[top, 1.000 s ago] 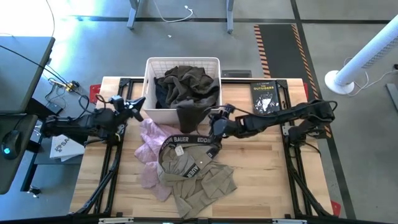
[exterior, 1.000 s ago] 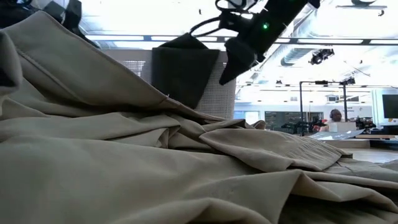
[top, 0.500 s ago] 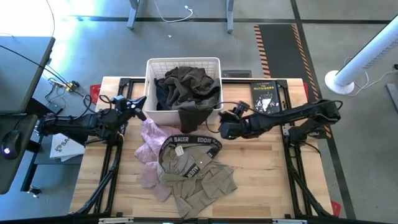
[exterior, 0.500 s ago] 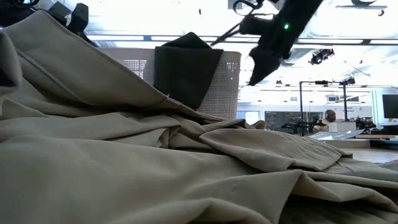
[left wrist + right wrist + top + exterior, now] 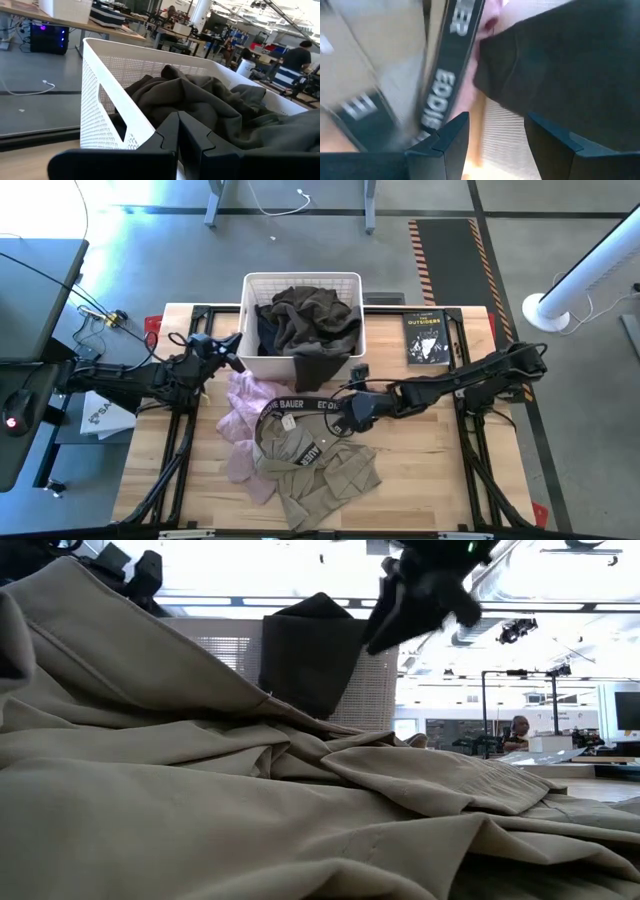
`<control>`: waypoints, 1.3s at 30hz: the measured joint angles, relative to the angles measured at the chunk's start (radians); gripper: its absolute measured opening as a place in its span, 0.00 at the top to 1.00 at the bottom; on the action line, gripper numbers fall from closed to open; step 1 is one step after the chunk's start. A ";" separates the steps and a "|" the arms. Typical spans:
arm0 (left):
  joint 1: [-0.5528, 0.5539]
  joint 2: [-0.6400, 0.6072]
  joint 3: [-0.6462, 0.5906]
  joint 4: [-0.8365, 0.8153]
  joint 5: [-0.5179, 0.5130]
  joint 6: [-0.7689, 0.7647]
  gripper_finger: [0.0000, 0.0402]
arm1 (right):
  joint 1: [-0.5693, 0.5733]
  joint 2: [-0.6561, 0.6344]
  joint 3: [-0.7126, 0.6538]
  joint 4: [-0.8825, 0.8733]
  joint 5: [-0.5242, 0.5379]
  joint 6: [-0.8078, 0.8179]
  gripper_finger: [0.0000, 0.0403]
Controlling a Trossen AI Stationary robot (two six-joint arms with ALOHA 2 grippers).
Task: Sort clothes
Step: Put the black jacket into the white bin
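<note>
The white basket (image 5: 300,277) stands at the table's far middle. It holds an olive-brown garment (image 5: 315,315), one flap of which hangs over the near wall (image 5: 318,365), and a navy garment (image 5: 266,330). The khaki trousers (image 5: 315,465) lie in front of it, with the black lettered waistband (image 5: 300,404) on top. The pale pink garment (image 5: 238,420) lies to their left. I cannot make out the black garment. My right gripper (image 5: 345,412) is open over the waistband's right end (image 5: 445,85). My left gripper (image 5: 232,350) is shut at the basket's left near corner. My left gripper's shut fingertips (image 5: 177,120) are against the outside of the basket's left wall (image 5: 107,125), close to its near corner. They come level from the table's left. The basket stands on the table.
A small black book (image 5: 427,337) lies at the far right of the table. Bare wood is free at the near right (image 5: 430,470). In the low view the trousers (image 5: 250,800) fill the foreground. People show in the room beyond.
My right gripper has drawn back from the basket's hanging olive flap and come toward the near edge, down over the waistband. My left gripper has gone right against the basket, which has slid a little toward the table's right.
</note>
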 joint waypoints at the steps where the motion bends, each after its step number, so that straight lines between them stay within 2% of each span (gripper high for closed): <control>1: 0.000 0.011 0.000 0.015 0.005 0.011 1.00 | -0.006 0.012 0.000 0.002 0.011 -0.062 0.53; 7: 0.000 0.059 -0.001 0.080 0.006 0.044 1.00 | -0.058 0.115 0.000 0.072 0.058 -0.459 0.53; 12: 0.011 0.074 -0.001 0.089 0.006 0.044 1.00 | -0.088 0.217 0.000 0.249 0.212 -0.772 0.55; 16: 0.031 0.077 0.000 0.090 0.044 0.044 1.00 | -0.117 0.275 0.000 0.329 0.234 -0.913 0.57; 21: 0.053 0.078 0.000 0.090 0.092 0.039 1.00 | -0.139 0.294 0.000 0.359 0.309 -0.853 0.67; 27: 0.059 0.080 0.000 0.089 0.109 0.040 1.00 | -0.118 0.272 0.032 0.354 0.365 -0.773 0.96; 34: 0.059 0.080 0.000 0.089 0.113 0.039 1.00 | -0.093 0.229 0.205 0.361 0.387 -0.697 0.99; 39: 0.059 0.081 0.000 0.091 0.115 0.038 1.00 | -0.138 0.205 0.377 0.342 0.388 -0.695 0.99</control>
